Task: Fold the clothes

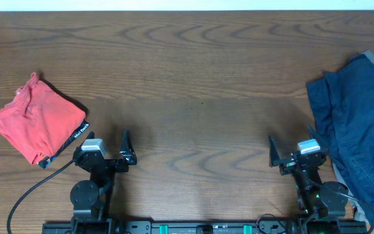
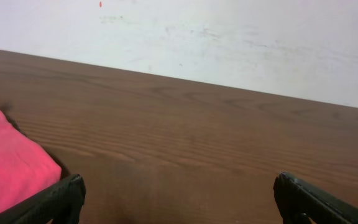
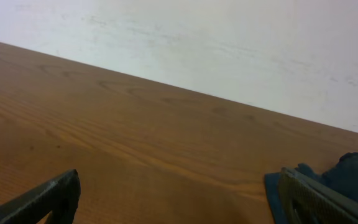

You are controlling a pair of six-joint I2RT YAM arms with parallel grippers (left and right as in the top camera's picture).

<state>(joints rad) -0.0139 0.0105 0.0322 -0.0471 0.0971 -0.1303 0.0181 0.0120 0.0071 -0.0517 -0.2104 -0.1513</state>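
A coral-red garment (image 1: 39, 119) with a black lettered waistband lies folded at the left of the table; its edge shows in the left wrist view (image 2: 8, 168). A heap of dark navy clothes (image 1: 359, 130) with grey trim lies at the right edge; a corner shows in the right wrist view (image 3: 347, 171). My left gripper (image 1: 102, 148) is open and empty, just right of the red garment. My right gripper (image 1: 294, 149) is open and empty, just left of the navy heap.
The wooden table (image 1: 193, 84) stretches between the two piles. A black cable (image 1: 24, 195) runs from the left arm toward the front left. A white wall (image 2: 229, 37) stands behind the table's far edge.
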